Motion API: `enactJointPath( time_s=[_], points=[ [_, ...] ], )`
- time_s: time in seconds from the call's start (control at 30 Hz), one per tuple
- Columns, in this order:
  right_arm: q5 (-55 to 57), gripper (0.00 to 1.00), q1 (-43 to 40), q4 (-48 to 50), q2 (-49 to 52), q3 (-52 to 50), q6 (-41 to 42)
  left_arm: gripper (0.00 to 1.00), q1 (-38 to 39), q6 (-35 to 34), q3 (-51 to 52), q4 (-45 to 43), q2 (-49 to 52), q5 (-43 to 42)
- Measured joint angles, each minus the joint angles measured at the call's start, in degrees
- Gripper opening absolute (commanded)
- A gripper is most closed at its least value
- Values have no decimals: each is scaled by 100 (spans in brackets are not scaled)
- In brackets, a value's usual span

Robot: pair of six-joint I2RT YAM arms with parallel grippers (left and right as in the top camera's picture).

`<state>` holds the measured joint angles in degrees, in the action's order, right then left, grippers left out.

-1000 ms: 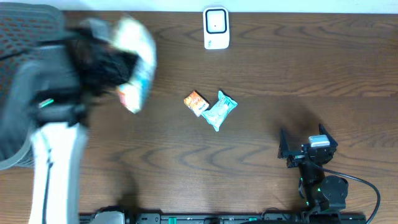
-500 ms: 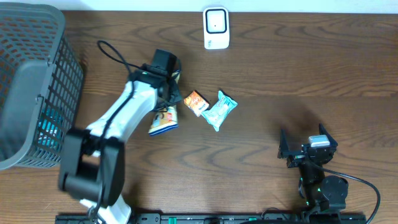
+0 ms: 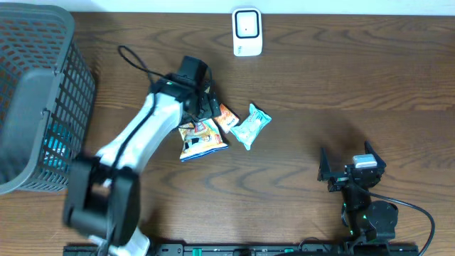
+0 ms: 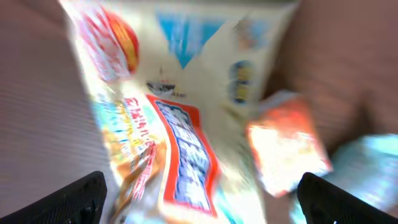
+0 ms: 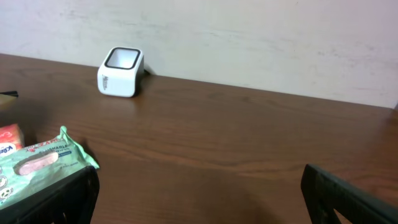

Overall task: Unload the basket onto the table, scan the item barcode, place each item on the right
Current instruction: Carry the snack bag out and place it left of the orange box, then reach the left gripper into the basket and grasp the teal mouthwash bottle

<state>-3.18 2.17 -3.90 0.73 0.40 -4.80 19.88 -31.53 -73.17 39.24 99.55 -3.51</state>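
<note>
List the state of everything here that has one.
left pincer: open above snack bag, holding nothing
right pincer: open, empty
snack bag: lying on table, unheld
orange packet: lying beside snack bag
teal packet: lying on table
scanner: standing at far table edge
basket: something blue inside

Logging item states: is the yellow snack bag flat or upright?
Flat: the snack bag lies face up on the table, by the open left hand.
</note>
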Motion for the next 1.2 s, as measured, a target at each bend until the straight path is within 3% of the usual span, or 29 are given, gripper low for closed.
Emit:
enactJointPath(
  time_s=[0.17, 0.4, 0.57, 0.73, 0.83, 0.93, 1.2],
  points=[
    [0, 99, 0, 0, 0, 0, 0, 98, 0, 321, -175, -7, -1456, 603],
    [0, 99, 0, 0, 0, 0, 0, 98, -59, 881, -264, -374, -3217, 2227],
    [0, 99, 0, -2, 0, 0, 0, 98, -540, 2000, -267, -1473, -3866, 2874],
    [0, 99, 0, 2, 0, 0, 0, 98, -1296, 3324, -278, -3110, -4052, 3112],
    [0, 99, 0, 0, 0, 0, 0, 98, -1886, 3615, -278, -3486, -3998, 3136],
    [0, 99, 0, 0, 0, 0, 0, 98, -2664, 3560, -280, -3333, -3825, 3176],
    [0, 99, 0, 2, 0, 0, 0, 98, -4492, 2852, -282, -1869, -2800, 2769]
  ],
)
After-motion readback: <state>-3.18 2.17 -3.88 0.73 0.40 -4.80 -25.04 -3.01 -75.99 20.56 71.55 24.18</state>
